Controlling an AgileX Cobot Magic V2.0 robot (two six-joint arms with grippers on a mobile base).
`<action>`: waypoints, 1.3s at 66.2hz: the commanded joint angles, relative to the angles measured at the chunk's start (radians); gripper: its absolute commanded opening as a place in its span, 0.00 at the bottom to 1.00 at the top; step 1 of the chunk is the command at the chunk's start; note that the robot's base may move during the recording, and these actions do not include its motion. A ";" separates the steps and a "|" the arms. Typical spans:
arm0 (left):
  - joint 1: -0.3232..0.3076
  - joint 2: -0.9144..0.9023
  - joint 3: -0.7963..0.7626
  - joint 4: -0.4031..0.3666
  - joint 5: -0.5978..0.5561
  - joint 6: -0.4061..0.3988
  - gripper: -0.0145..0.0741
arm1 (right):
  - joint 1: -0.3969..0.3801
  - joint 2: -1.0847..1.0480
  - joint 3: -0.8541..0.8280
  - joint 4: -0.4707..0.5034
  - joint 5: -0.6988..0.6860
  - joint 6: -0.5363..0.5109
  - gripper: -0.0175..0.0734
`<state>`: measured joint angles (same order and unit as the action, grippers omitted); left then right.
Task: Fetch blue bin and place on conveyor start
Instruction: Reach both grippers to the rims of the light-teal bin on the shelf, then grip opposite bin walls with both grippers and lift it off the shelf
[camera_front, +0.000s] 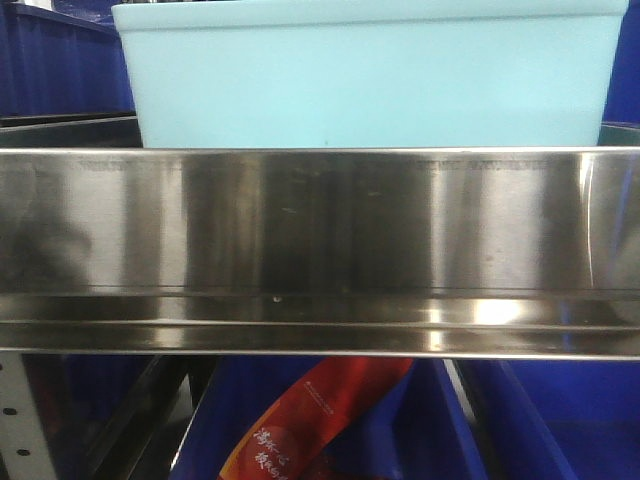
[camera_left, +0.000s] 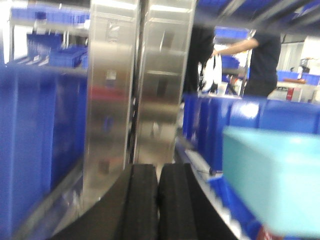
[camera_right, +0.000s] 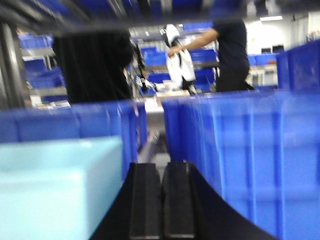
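Observation:
The blue bin (camera_front: 370, 75) is a light aqua tub standing on a steel shelf, just behind the shelf's shiny front rail (camera_front: 320, 250). In the left wrist view the blue bin (camera_left: 272, 180) lies to the right of my left gripper (camera_left: 158, 172), which is shut with nothing between its black pads. From the right wrist the blue bin (camera_right: 60, 187) shows at the left of my right gripper (camera_right: 161, 170), also shut and empty. Each gripper sits beside one end of the bin, apart from it. The conveyor start is out of view.
Dark blue ribbed crates (camera_right: 240, 160) stand close on the right of the right gripper and beside the left gripper (camera_left: 35, 150). A steel shelf upright (camera_left: 137, 80) rises ahead of the left gripper. A red packet (camera_front: 320, 420) lies in a crate below. People (camera_right: 230, 45) stand far behind.

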<state>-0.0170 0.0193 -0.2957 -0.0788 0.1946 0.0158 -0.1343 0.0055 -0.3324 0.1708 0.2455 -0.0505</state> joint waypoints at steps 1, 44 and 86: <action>-0.005 0.059 -0.130 0.033 0.107 0.005 0.37 | -0.002 0.044 -0.133 0.003 0.115 -0.001 0.16; -0.536 0.594 -0.565 -0.002 0.337 0.133 0.74 | 0.124 0.503 -0.511 0.052 0.284 -0.189 0.82; -0.481 1.491 -1.413 0.095 0.778 -0.211 0.74 | 0.216 1.188 -1.145 -0.251 0.800 0.162 0.82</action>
<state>-0.5319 1.4472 -1.6244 0.0000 0.8864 -0.1764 0.0835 1.1270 -1.3924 0.0156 0.9584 0.0286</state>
